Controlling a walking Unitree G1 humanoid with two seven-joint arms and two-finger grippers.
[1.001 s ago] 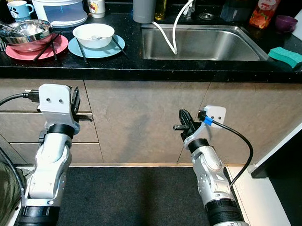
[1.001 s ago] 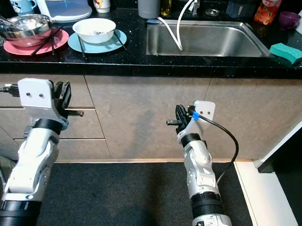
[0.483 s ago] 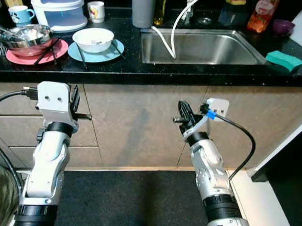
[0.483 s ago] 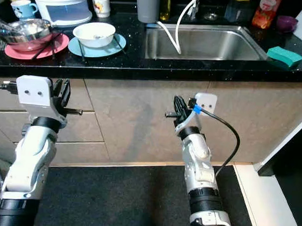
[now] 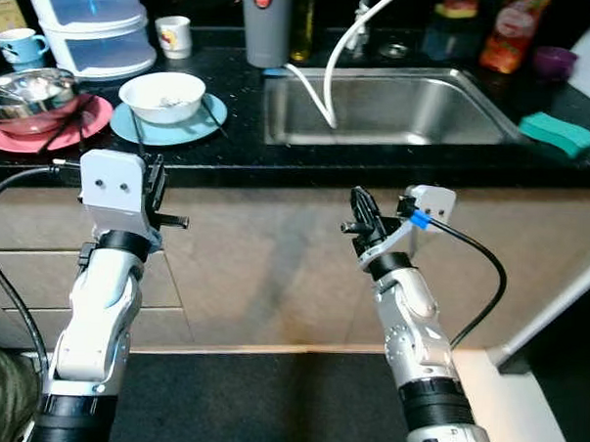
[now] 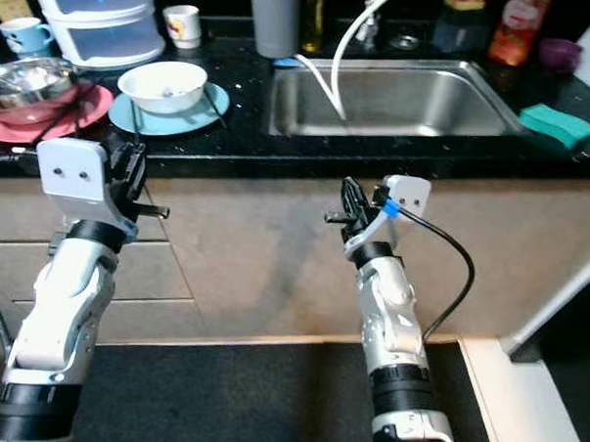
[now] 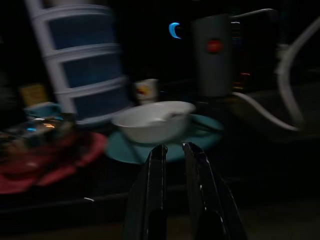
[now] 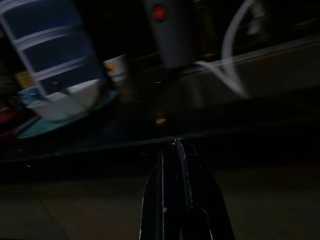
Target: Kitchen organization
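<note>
Approach step, nothing grasped yet. Left tool (image 5: pixel 157 191) is raised in front of the cabinet, a little higher than the black stone worktop (image 5: pixel 231 111) edge, fingers a narrow gap apart, holding nothing. Right tool (image 5: pixel 362 212) hangs at similar height in front of the steel sink (image 5: pixel 378 107), fingers pressed together, empty.

Dishes sit on the worktop left of the sink: white ceramic bowl (image 5: pixel 163 96) on a light blue plate (image 5: pixel 186 128) with dark chopsticks (image 5: pixel 212 114), and a metal bowl (image 5: pixel 31 87) on a red plate (image 5: pixel 39 136). White stacked plastic container (image 5: pixel 88 21) and small white mug (image 5: pixel 173 36) stand behind. Green sponge (image 5: pixel 559 133) lies right of the sink.

Likely next: move the left tool over the edge, spread the fingers wider, reach for the white bowl's rim; the chopsticks could roll off.
</note>
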